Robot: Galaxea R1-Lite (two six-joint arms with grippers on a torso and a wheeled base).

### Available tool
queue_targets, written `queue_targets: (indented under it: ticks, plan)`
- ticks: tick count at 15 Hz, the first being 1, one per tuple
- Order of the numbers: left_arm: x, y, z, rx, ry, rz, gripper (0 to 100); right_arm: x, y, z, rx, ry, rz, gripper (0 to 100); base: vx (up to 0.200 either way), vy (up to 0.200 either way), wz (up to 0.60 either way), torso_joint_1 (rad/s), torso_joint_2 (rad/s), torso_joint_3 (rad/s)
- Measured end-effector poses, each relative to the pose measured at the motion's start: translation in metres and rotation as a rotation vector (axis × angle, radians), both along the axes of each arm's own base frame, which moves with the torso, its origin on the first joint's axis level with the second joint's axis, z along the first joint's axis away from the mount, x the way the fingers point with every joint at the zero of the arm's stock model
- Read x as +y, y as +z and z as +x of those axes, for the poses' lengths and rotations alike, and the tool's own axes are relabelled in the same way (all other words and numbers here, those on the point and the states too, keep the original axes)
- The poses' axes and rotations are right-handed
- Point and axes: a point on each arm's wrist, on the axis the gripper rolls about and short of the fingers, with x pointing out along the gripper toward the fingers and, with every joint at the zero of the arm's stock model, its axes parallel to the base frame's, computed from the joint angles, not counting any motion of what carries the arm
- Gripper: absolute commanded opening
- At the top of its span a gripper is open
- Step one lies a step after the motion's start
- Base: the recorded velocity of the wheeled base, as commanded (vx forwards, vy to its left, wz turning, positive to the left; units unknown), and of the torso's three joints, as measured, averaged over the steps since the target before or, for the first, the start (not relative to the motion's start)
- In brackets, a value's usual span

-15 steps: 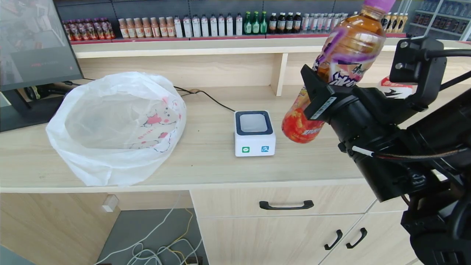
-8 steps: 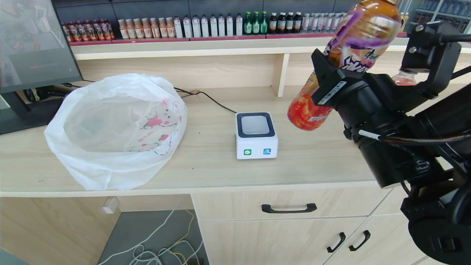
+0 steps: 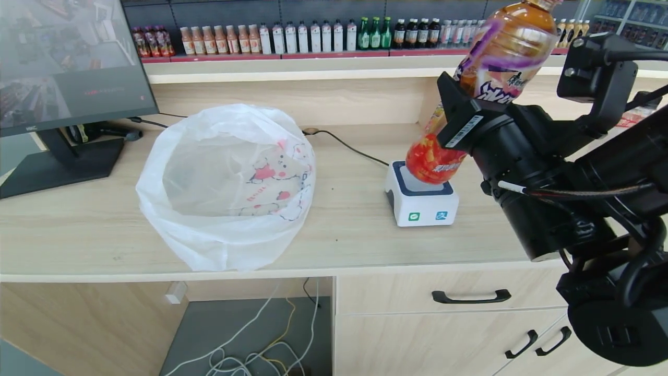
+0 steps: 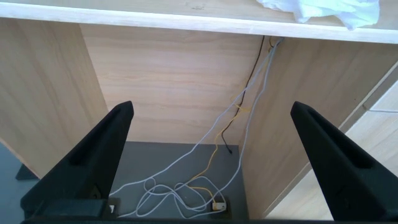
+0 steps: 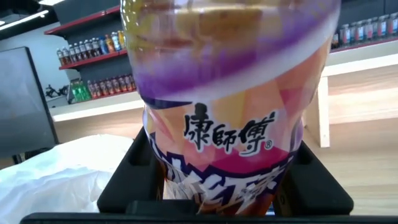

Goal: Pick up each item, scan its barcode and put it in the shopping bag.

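Progress: first item in hand, scan step under way, bagging not yet done.

- Right gripper [image 3: 472, 112] clenched round the middle of a clear plastic drink bottle [image 3: 493, 73] of amber liquid with a purple-and-orange label. Bottle tilted, cap end up and to the far right, red base down.
- Base of the bottle hangs just above the window of the white cube scanner [image 3: 424, 202] with a dark blue frame, which sits on the pale wood counter [image 3: 78, 224] right of centre. Whether the barcode faces the window: cannot tell.
- Thin white plastic shopping bag [image 3: 229, 183] with a cartoon print stands open to the left of the scanner, well apart from the bottle. Nothing seen inside it, so I judge no item bagged yet.
- Left gripper [image 4: 211, 162] hangs released, fingers spread wide, above counter level, facing loose cables [image 4: 205, 180] on the floor.
- Left to do: finish the scan, carry the bottle left to the bag, then any further items.

Change from a second ago: the whole head view has swung, so bag and scanner now sit further right in frame; that is the camera, not the things. Against the scanner, though, the bottle has moved: its base was off to the right of the cube, now it is over the window.
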Motion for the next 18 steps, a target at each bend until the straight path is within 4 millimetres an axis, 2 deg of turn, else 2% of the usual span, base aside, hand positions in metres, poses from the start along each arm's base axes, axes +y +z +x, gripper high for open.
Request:
queue_targets:
  ticks: [7,11,14,18]
  plan:
    - [0.000,0.000,0.000,0.000,-0.001,0.000,100,-0.009,0.005,-0.010,-0.007,0.008,0.013,0,0.000,0.000,0.00,0.000,0.00,0.000]
    - [0.000,0.000,0.000,0.000,0.000,0.000,100,-0.009,0.007,-0.011,0.030,0.066,0.094,0,0.000,0.000,0.00,0.000,0.00,0.000]
    - [0.000,0.000,0.000,0.000,0.000,0.000,100,-0.003,0.001,-0.003,0.188,0.152,0.192,0,0.000,0.000,0.00,0.000,0.00,0.000]
    - [0.000,0.000,0.000,0.000,0.000,0.000,100,0.002,0.004,0.002,0.298,0.258,0.383,0,0.000,0.000,0.00,0.000,0.00,0.000]
